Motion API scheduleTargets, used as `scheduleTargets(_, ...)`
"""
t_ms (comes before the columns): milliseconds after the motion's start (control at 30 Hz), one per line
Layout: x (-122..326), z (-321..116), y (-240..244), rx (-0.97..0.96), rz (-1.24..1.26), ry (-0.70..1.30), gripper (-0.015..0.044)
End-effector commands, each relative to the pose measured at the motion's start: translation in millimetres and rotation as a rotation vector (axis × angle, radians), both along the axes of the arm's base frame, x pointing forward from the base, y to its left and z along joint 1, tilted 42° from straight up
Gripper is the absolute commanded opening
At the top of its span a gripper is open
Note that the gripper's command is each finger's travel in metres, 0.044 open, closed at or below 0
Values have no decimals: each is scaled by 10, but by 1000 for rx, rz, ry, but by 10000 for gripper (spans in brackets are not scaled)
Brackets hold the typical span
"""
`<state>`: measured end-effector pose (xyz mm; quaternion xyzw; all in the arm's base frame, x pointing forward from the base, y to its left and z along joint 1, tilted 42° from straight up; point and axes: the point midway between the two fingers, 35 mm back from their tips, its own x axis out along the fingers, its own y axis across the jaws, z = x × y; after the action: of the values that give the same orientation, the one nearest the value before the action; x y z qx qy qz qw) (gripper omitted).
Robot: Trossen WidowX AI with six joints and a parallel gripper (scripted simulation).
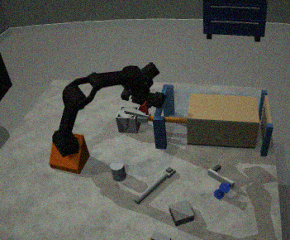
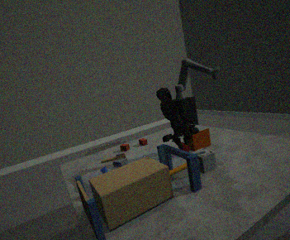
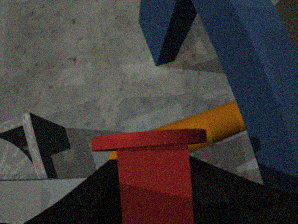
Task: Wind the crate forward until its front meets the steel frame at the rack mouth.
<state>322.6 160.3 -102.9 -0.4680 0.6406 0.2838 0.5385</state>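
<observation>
The tan crate sits flat inside the cubby, its front short of the blue frame at the mouth, with a visible gap. An orange bar-like strap runs from the crate through the frame toward the grey winch. My gripper is shut on the red grip of the winch handle, beside the frame. The handle's grey arm lies over the winch top; its key is hidden.
A grey cylinder, a long grey wrench-like bar, a grey block and a grey crank-like tool with blue knobs lie on the bench. Two red blocks stand farther off. The frame's upright is close to my fingers.
</observation>
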Motion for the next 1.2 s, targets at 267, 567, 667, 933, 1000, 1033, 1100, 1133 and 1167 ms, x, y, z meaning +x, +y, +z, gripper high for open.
scheduleTargets(267, 40, -135, 127, 6, -3, -3, 0)
scheduleTargets(567, 51, -202, 209, 7, -3, -3, 0)
scheduleTargets(667, 52, -226, 239, 7, -3, -3, 0)
scheduleTargets(933, 49, -285, 315, 8, -3, -4, 0)
scheduleTargets(1000, 47, -300, 334, 8, -3, -4, 0)
scheduleTargets(1033, 46, -306, 342, 8, -3, -4, 0)
scheduleTargets(1100, 42, -320, 361, 8, -3, -4, 0)
scheduleTargets(1133, 40, -329, 373, 9, -3, -4, 0)
scheduleTargets(1167, 39, -335, 381, 9, -3, -4, 0)
